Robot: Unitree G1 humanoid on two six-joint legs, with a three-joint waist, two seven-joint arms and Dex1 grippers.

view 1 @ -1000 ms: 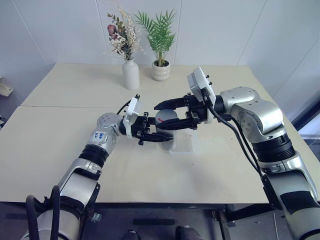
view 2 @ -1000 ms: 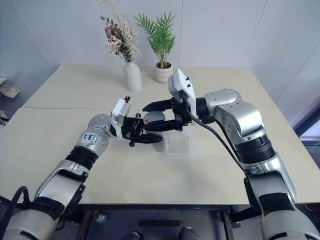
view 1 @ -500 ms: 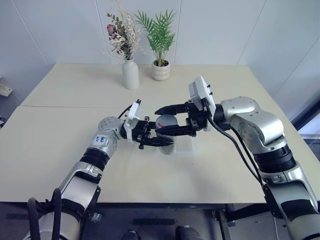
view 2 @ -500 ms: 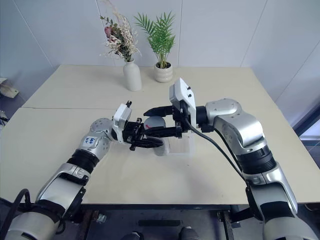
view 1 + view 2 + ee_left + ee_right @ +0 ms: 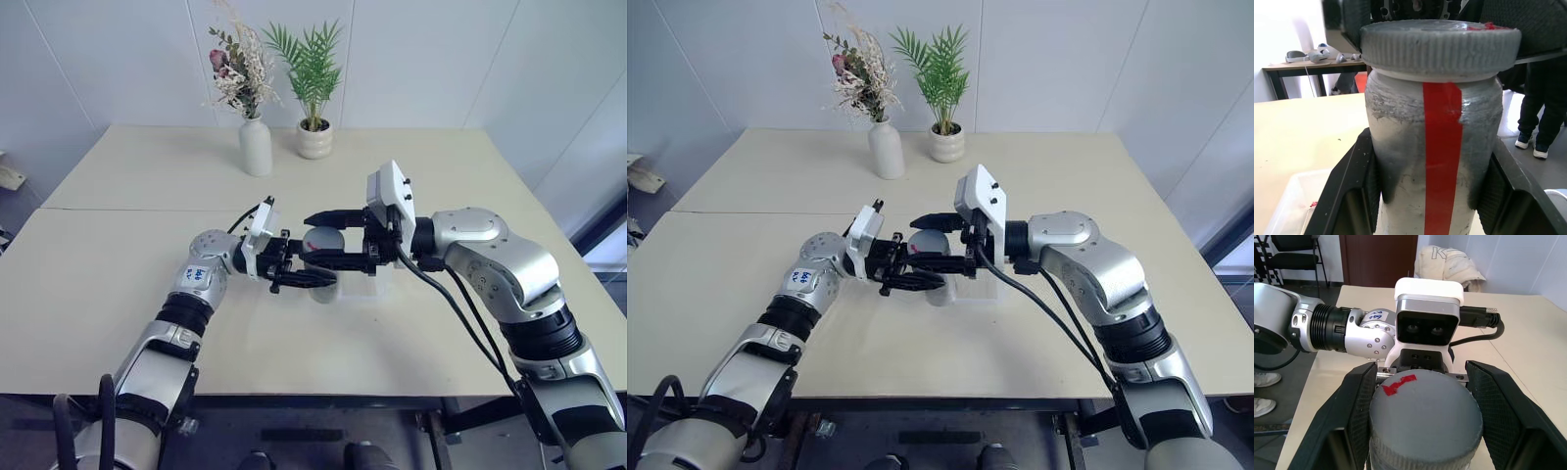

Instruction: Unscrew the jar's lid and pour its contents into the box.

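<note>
The jar (image 5: 1432, 147), clear with a red strip down its side, is held upright just above the table at mid-table. My left gripper (image 5: 315, 272) reaches in from the left and is shut on the jar's body, one finger (image 5: 1352, 186) on each side. The grey lid (image 5: 1425, 426) with a red mark sits on top of the jar. From the right, my right gripper (image 5: 319, 239) is shut on the lid's rim, its fingers (image 5: 1359, 411) flanking it. The clear plastic box (image 5: 370, 285) lies on the table right behind and to the right of the jar.
A white vase (image 5: 256, 145) with dried flowers and a white pot (image 5: 315, 140) with a green plant stand at the back of the beige table (image 5: 147, 294). Bare tabletop lies to the left, right and front of the jar.
My right forearm has dropped and its wrist has swung around while staying shut on the lid. The left gripper and the jar have kept their place.
</note>
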